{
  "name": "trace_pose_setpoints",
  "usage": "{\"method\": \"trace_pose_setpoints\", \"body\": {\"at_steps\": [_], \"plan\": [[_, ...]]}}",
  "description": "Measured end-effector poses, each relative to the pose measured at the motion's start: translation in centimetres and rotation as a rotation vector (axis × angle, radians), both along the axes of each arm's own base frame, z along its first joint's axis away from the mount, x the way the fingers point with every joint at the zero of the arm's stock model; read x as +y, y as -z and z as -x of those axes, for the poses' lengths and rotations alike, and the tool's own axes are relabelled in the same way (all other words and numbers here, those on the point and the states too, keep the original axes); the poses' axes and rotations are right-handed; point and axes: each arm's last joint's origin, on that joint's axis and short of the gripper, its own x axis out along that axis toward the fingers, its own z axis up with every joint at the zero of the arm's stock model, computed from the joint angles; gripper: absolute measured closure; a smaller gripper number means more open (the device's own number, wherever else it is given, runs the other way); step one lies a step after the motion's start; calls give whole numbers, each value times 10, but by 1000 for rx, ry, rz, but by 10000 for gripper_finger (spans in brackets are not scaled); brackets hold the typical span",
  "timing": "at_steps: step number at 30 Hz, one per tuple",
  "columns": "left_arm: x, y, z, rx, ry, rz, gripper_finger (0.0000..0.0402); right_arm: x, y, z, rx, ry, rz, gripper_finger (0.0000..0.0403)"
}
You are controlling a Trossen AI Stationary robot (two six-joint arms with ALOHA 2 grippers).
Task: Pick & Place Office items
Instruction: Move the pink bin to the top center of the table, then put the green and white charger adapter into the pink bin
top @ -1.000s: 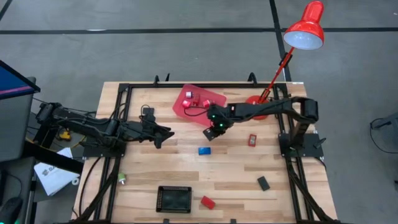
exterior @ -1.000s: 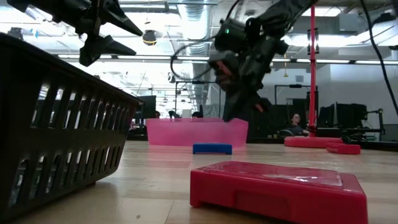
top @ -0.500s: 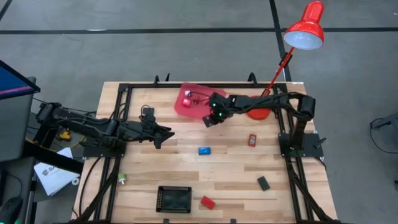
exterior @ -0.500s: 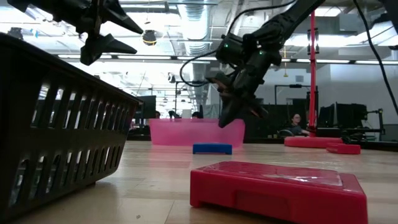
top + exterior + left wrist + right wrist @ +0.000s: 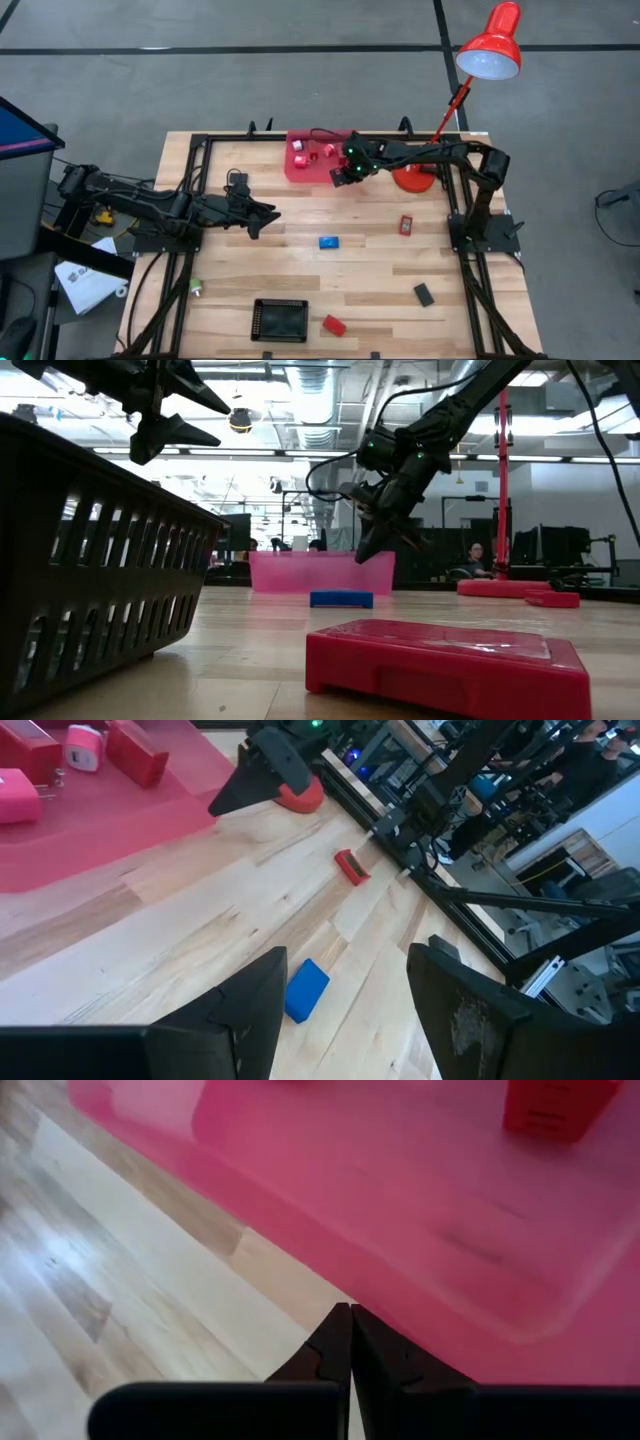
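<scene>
The pink tray lies at the table's far edge and holds red blocks and a small pink-and-white piece. My right gripper is shut at the tray's near right corner. Loose on the wood are a blue block, a red-and-white piece, a black rectangle, a red block and a tiny green-white bit. My left gripper hangs open above the table's left middle; the blue block lies below and beyond it. My right gripper has its shut fingertips against the pink tray's outer wall at its near right corner. The fingers slant down from the table's right side. The tray rests flat on the table.
A black slotted basket stands at the near edge beside the red block. The red lamp's base sits just right of my right gripper, its head beyond the far right corner. Bare wood lies between the blue block and the basket.
My right gripper has moved from near the table's middle toward the far edge, up to the pink tray. The tray, which lay askew, has turned square to the far edge and slid toward it.
</scene>
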Motion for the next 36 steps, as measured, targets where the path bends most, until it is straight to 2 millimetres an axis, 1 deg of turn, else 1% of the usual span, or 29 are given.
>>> {"method": "trace_pose_setpoints", "body": {"at_steps": [3, 4, 8, 11, 13, 15, 17, 19, 20, 22, 24, 26, 29, 32, 36], "plan": [[0, 0, 0, 0, -2, 0, 198, 0, 0, 0, -17, -9, -31, 403], [0, 0, 0, 0, -2, 0, 198, 3, -1, -2, -25, -20, -46, 403], [0, 0, 0, 0, -6, -1, 198, 27, -14, -12, -69, -81, -33, 403], [1, 0, 0, -1, -16, -5, 198, 40, -18, -22, -102, -91, -23, 403], [1, 0, 0, -1, -17, -6, 198, 38, -16, -26, -128, -66, -23, 403], [1, 0, 0, -4, -19, 2, 198, 37, -14, -25, -120, -39, -35, 403], [0, 0, 0, -5, -16, 7, 198, 42, -15, -26, -122, -51, -46, 403], [-1, 0, 0, -5, -11, 7, 198, 57, -25, -28, -151, -124, -63, 403], [-1, 0, 0, -5, -9, 7, 198, 68, -35, -28, -181, -168, -58, 403], [-2, 0, 0, -3, -3, 5, 198, 91, -61, -27, -266, -255, -17, 403], [-3, 0, 1, -2, 1, 4, 198, 114, -87, -20, -336, -322, 13, 403], [-3, 1, 1, 4, 4, 1, 198, 137, -106, -9, -357, -361, 32, 400], [-4, 2, 1, 21, 18, -16, 198, 168, -130, 17, -339, -389, 51, 381], [-4, 3, 2, 38, 45, -29, 198, 196, -146, 46, -286, -385, 58, 346], [-5, 3, 1, 45, 81, -40, 198, 229, -156, 84, -213, -306, 18, 298]]}}
